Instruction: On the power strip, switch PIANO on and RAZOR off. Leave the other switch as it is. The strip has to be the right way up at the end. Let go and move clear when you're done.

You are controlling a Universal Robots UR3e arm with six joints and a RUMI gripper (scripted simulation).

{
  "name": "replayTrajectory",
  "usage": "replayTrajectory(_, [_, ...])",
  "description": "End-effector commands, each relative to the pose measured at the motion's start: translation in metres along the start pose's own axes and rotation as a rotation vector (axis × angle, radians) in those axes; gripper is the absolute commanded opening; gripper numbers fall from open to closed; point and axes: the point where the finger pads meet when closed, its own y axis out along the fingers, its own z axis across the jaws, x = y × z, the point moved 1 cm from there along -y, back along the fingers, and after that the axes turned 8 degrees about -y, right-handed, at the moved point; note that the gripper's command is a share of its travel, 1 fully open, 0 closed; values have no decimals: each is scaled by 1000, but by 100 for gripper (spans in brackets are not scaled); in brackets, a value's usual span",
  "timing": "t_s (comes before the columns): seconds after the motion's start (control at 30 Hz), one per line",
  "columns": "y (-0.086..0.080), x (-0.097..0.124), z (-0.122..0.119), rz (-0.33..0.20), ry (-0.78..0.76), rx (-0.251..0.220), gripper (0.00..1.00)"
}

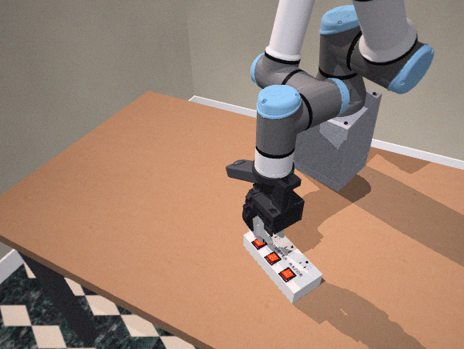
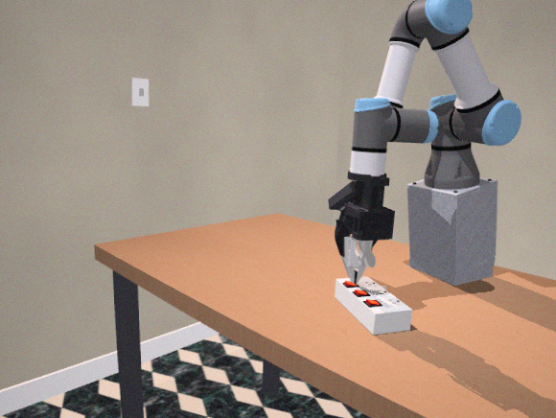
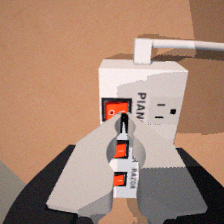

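Note:
A white power strip [image 1: 282,262] lies flat on the brown table, right way up, with three red rocker switches in a row. It also shows in the exterior view [image 2: 373,304] and the wrist view [image 3: 142,105]. The PIANO switch [image 3: 116,108] is the one at the cable end; the RAZOR switch [image 3: 119,180] is at the other end, and the RAZOR switch also shows in the top view [image 1: 286,274]. My gripper [image 3: 123,114] is shut and empty, pointing straight down, with its fingertips on or just above the PIANO switch [image 1: 258,242]. It also shows in the exterior view [image 2: 355,277].
The arm's grey pedestal [image 1: 340,140] stands on the table behind the strip. The strip's white cable [image 3: 185,46] runs off to the right in the wrist view. The table's front edge is near the strip.

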Motion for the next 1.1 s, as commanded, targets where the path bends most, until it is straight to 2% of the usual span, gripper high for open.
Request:
replayTrajectory(0.0, [0, 0, -1, 0, 0, -2, 0])
replayTrajectory(0.63, [-1, 0, -1, 0, 0, -2, 0])
replayTrajectory(1.07, [-27, 0, -1, 0, 0, -2, 0])
